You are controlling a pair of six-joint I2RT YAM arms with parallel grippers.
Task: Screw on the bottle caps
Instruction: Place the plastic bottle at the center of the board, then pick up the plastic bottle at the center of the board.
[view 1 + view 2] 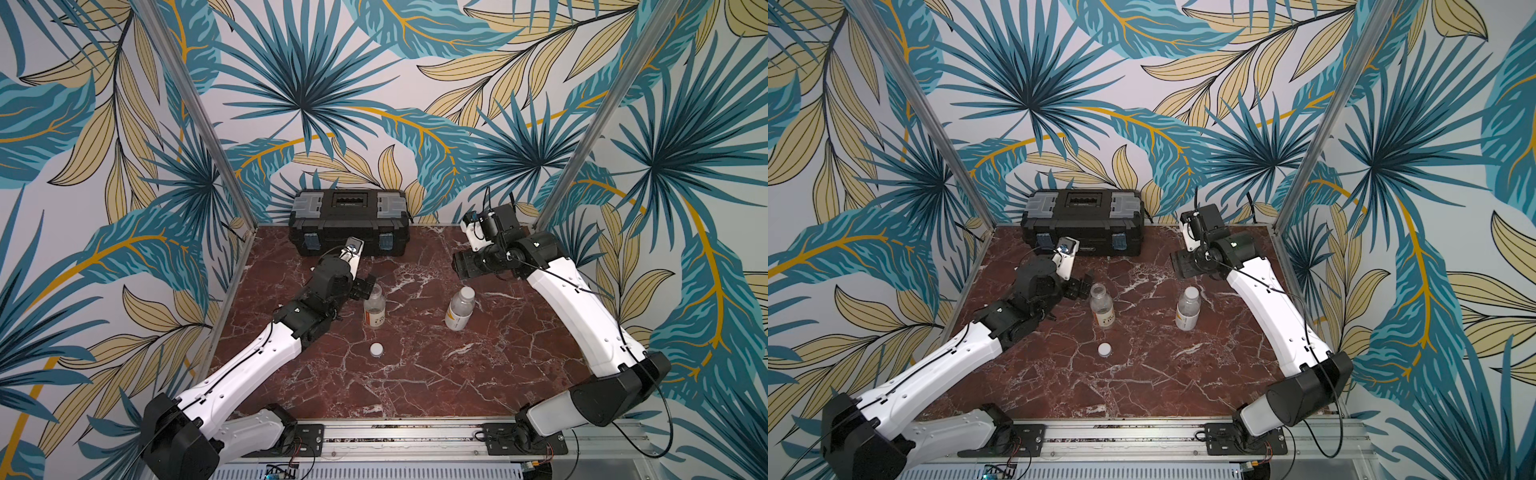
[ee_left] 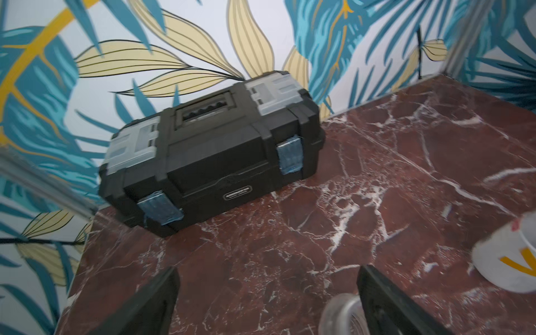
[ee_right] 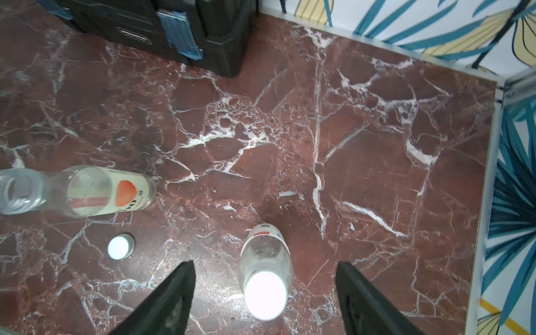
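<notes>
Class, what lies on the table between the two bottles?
Nothing: only bare table separates the open bottle from the capped bottle, as both top views show.

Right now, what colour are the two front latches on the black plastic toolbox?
Translucent blue latches on the black toolbox, clearest in the left wrist view.

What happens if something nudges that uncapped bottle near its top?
The uncapped bottle stands tall and narrow and looks empty, so it would probably tip easily. Toppled, its round body would likely roll. Its clear plastic may flex when squeezed.
</notes>
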